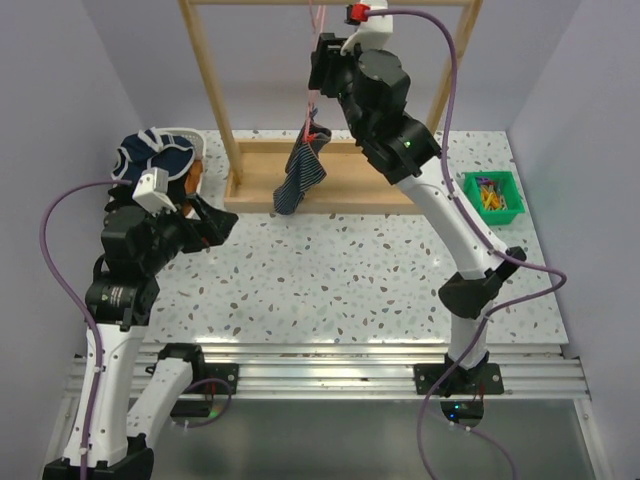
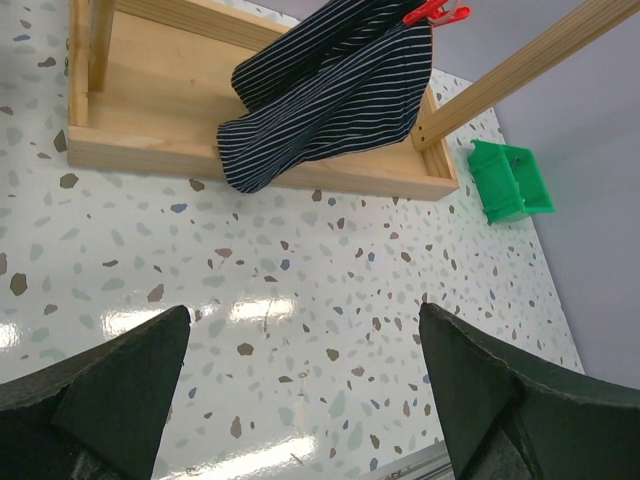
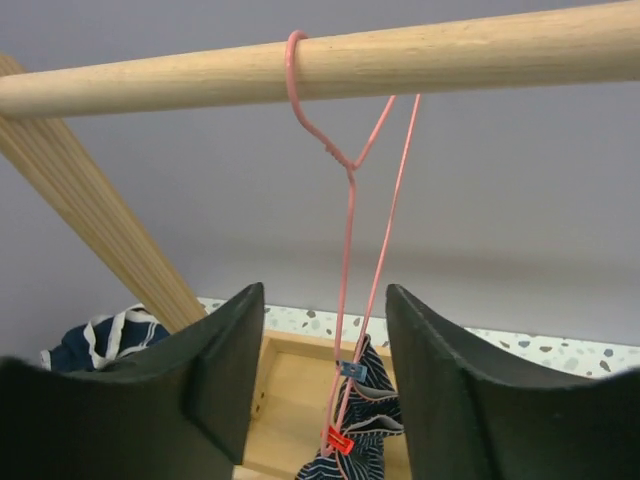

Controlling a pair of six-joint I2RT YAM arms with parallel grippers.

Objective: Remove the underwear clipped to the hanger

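The pinstriped navy underwear (image 1: 303,172) hangs from the pink wire hanger (image 1: 314,70) by a red clip (image 1: 311,124) inside the wooden frame. It also shows in the left wrist view (image 2: 330,90) with the red clip (image 2: 437,12), and in the right wrist view (image 3: 362,425). The hanger (image 3: 350,200) hooks over the top rail (image 3: 330,62). My right gripper (image 3: 325,330) is open, raised near the rail, with the hanger wires between its fingers, untouched. My left gripper (image 2: 300,350) is open and empty, high over the table at the left.
The wooden frame's base (image 1: 270,185) stands at the back centre, its slanted posts (image 1: 212,85) either side. A heap of navy and white clothes (image 1: 155,158) lies at the back left. A green bin (image 1: 493,196) with small items sits at the right.
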